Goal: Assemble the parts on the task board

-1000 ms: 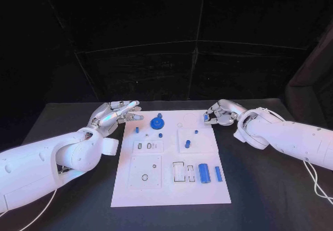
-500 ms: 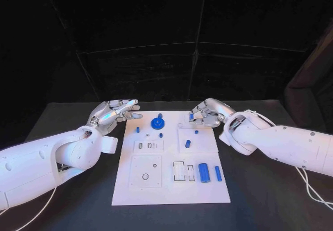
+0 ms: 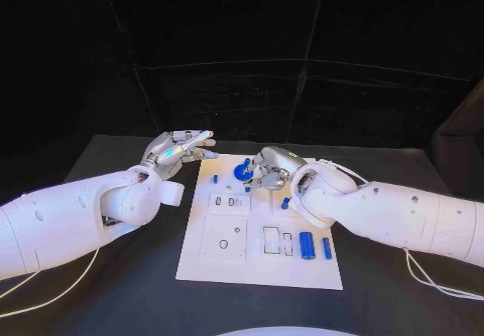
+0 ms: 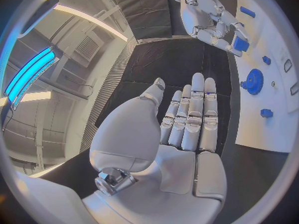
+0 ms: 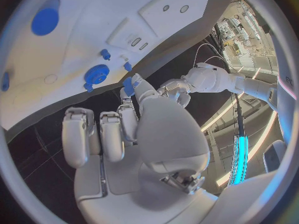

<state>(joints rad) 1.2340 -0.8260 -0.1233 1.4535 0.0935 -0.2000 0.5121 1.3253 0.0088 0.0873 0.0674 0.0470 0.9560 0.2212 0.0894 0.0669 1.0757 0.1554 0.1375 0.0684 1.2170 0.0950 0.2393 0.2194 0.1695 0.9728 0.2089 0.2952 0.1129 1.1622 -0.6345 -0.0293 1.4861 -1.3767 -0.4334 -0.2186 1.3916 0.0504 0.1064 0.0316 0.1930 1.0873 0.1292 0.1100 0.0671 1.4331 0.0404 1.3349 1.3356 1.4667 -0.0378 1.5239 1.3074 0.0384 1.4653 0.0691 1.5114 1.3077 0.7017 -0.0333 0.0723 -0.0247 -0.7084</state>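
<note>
The white task board lies in the middle of the black table. At its far end stands a blue gear, also seen from the wrists. My right hand hovers just beside the gear and pinches a small blue part between thumb and fingertip. My left hand is open, fingers straight, above the table off the board's far left corner. A short blue peg and another stand on the board. A thick blue cylinder and a thinner one lie near its right edge.
Raised white blocks with small slots and a ring hole sit on the board's left half. A rectangular frame lies beside the thick cylinder. Black table surrounds the board, with dark curtains behind.
My right hand has carried the small blue part leftward along the board's far end, up to the gear. The left hand stays where it was. The camera has shifted.
</note>
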